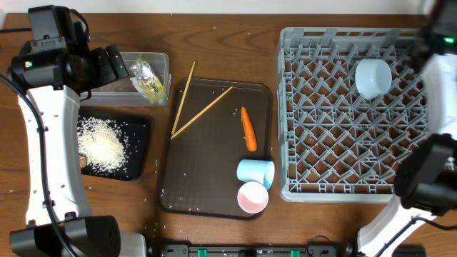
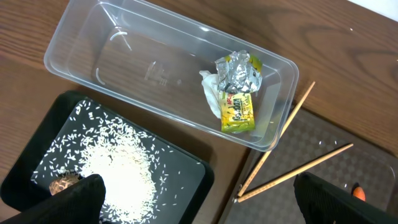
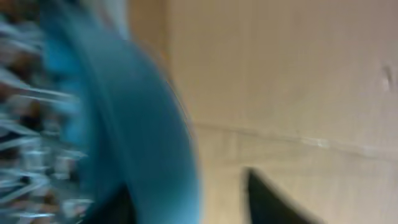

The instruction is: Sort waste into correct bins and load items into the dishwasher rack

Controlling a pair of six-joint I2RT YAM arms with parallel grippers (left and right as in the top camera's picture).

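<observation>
Loading the dishwasher rack (image 1: 350,114): right gripper (image 1: 437,36) beside a blurred blue dish (image 3: 124,124), likely the plate, at the pegs; its jaw state cannot be told.
Left gripper (image 2: 199,199) hangs spread by the clear tub (image 2: 93,37); next likely the carrot (image 1: 248,128), needing a grasp across its width.

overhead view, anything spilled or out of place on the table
Yes: stray rice grains lie scattered over the brown serving tray and the table near the black tray, outside the main pile. The carrot sits loose on the serving tray, not sorted yet.
</observation>
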